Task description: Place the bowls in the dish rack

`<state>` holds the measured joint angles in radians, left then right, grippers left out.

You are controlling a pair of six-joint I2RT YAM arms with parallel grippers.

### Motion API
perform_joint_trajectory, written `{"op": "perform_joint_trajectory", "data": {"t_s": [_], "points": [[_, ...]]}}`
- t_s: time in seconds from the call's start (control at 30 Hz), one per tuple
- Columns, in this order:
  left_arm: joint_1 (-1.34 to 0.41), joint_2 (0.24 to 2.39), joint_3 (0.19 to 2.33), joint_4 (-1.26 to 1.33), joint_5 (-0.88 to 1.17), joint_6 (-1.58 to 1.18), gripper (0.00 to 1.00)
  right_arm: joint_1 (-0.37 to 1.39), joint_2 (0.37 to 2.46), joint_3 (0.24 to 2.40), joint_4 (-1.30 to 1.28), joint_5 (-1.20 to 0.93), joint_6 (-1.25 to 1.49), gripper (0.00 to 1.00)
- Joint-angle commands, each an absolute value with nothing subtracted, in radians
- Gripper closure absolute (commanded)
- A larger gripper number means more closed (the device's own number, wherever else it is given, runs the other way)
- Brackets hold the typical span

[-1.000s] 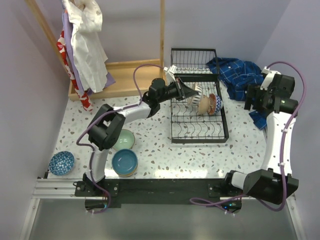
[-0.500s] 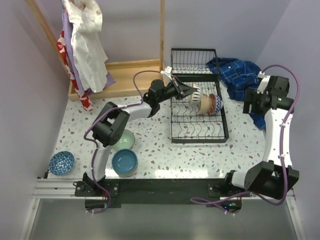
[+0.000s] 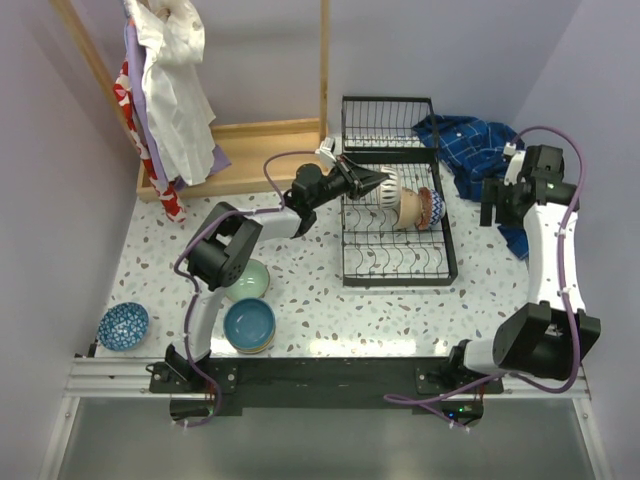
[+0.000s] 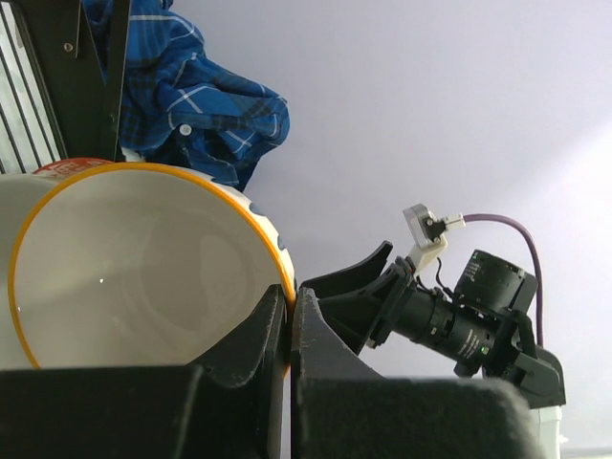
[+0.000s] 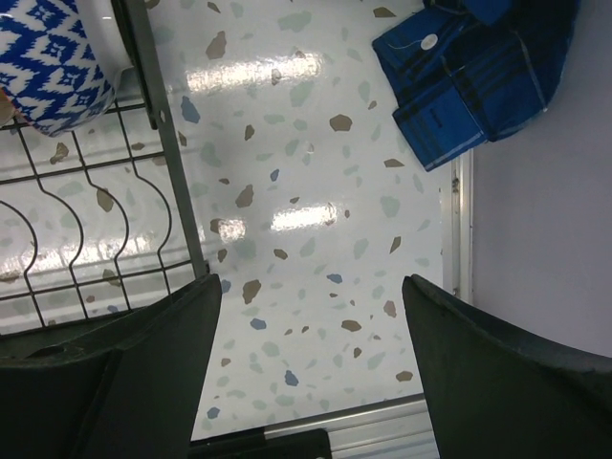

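My left gripper (image 3: 374,181) is shut on the rim of a bowl (image 3: 393,189) with a yellow edge, a white inside and a blue pattern outside, held on its side over the black wire dish rack (image 3: 400,283). In the left wrist view the jaws (image 4: 289,308) pinch that rim, and the bowl (image 4: 124,268) fills the left half. A beige bowl (image 3: 410,209) and a red-orange patterned bowl (image 3: 429,207) stand in the rack beside it. Pale green (image 3: 249,279), teal blue (image 3: 249,325) and dark blue speckled (image 3: 123,326) bowls sit on the table at the near left. My right gripper (image 3: 491,210) is open and empty, right of the rack (image 5: 163,143).
A crumpled blue plaid cloth (image 3: 470,145) lies at the far right behind my right arm, also seen as cloth (image 5: 478,67) in the right wrist view. A wooden-framed clothes stand (image 3: 260,150) with hanging garments (image 3: 170,80) fills the far left. The table's right edge rail (image 5: 457,220) is close by.
My left gripper has shifted slightly farther back with the bowl still in it. My right arm has moved down a little; its jaws stay wide.
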<state>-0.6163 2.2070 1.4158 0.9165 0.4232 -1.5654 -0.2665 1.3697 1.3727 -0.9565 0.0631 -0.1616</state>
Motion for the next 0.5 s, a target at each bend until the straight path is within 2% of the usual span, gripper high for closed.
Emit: {"op": "perform_joint_trajectory", "data": {"t_s": [0.0,0.47], "points": [[-0.611,2.166,1.422,0.976,0.399,-1.644,1.00,-0.238,1.377,1.437,-0.977,0.106,-0.179,0.20],[-0.569,2.128,1.335,0.908,0.462,-1.585,1.00,-0.218,1.387,1.442,-0.959,0.115,-0.190,0.20]]}}
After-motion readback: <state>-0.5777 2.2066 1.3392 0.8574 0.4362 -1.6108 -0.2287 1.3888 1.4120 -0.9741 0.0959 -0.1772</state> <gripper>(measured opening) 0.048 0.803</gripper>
